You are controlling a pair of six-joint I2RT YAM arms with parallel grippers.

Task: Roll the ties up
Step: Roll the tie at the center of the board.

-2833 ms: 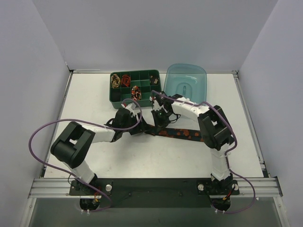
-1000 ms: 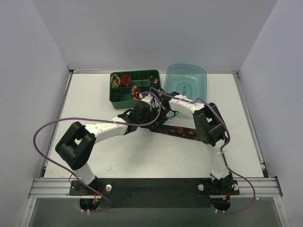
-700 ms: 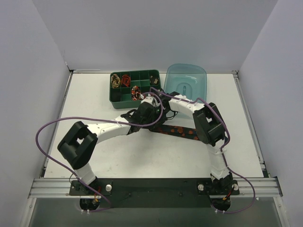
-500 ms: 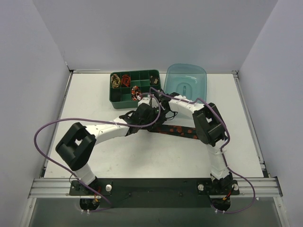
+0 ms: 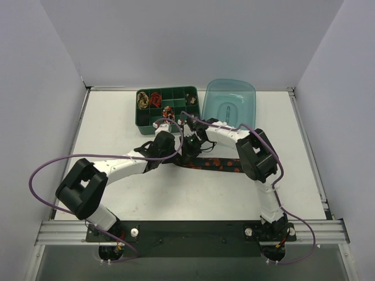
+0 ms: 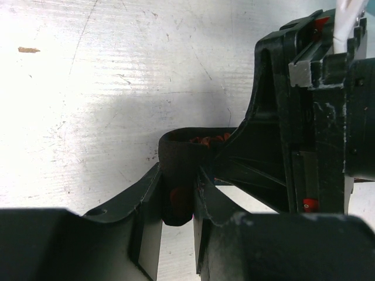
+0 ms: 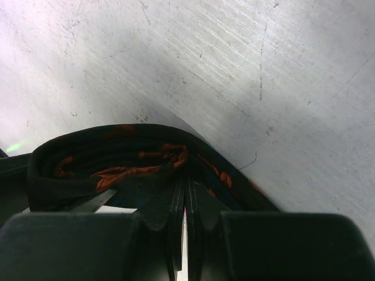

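While most of the tie is seen from above lying flat on the table, stretched from the middle toward the right arm's elbow, its left end is hidden there under the two meeting wrists. That end is shown only by the wrist cameras.

In the right wrist view, the right gripper is seen with its fingers pressed together and a band of black cloth with orange-red blotches looped around them. Whether any cloth is nipped between them cannot be told.

In the left wrist view, a fold of the same cloth is seen clamped between the fingers of the left gripper — and the right gripper's black body is seen close against that fold from the right.

Only the top view takes in the green tray just beyond both grippers, where coils are held in the far-left compartments.
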